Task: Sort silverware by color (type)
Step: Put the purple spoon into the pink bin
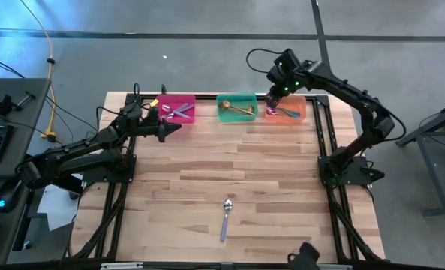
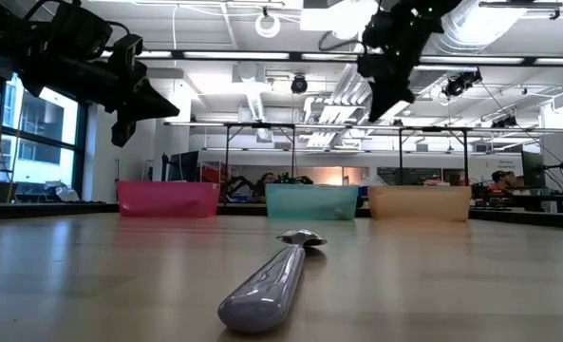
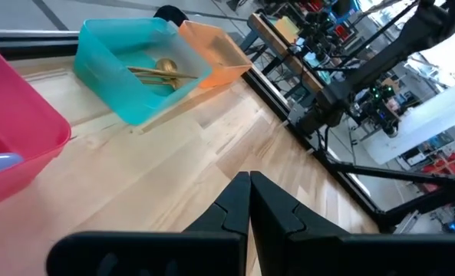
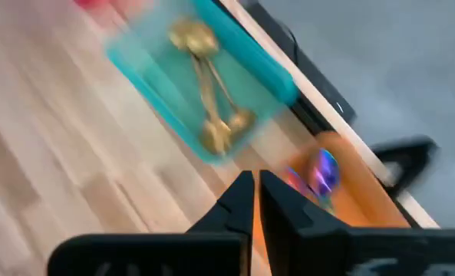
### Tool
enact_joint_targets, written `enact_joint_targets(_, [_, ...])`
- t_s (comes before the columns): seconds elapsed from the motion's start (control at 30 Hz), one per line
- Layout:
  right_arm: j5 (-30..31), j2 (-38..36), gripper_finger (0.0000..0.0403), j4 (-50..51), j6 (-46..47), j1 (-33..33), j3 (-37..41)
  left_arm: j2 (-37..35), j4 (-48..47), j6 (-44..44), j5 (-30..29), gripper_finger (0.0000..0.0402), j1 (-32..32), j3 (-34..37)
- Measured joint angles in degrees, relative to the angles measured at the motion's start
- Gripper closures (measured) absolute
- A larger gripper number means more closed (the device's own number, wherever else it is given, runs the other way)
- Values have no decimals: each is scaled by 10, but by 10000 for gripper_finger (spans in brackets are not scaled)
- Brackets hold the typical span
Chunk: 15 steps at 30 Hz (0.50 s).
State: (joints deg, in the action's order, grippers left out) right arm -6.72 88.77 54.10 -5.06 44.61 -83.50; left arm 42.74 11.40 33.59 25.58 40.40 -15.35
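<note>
One silver-lavender spoon [image 1: 226,217] lies flat on the bare wood near the table's near edge, its handle toward the low camera [image 2: 267,285]. Silver-lavender spoons [image 1: 181,112] lie in the pink bin [image 1: 164,101]. Gold spoons [image 1: 237,111] [image 4: 204,84] lie in the green bin [image 1: 251,98]. Purple spoons with teal handles [image 1: 282,112] [image 4: 323,172] lie in the orange bin [image 1: 303,101]. My left gripper [image 1: 171,127] [image 3: 249,193] is shut and empty, hovering just in front of the pink bin. My right gripper [image 1: 273,96] [image 4: 255,192] is shut and empty, above the orange bin's left end.
The three bins stand side by side along the table's far edge [image 2: 167,199] [image 2: 311,201] [image 2: 420,202]. Bare wood stretches between them and the lone spoon. Black frame rails [image 1: 323,142] run along the table's left and right sides.
</note>
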Motion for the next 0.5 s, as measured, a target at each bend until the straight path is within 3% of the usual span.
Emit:
enact_joint_targets(0.13, [-36, -19, 401, -119, 59, -46, 58, 0, 0, -18, 13, 401, 0, 0])
enact_joint_targets(0.27, [-64, -41, 402, -303, 154, -101, 176, 0, 0, -23, 27, 401, -1, 0])
enact_joint_targets(0.4, [-62, -68, 402, -470, 246, -155, 291, 0, 0, -23, 23, 401, -17, 0])
enact_joint_targets(0.5, [-37, -98, 402, -523, 288, -181, 357, 0, 0, -24, 2, 401, -42, 0])
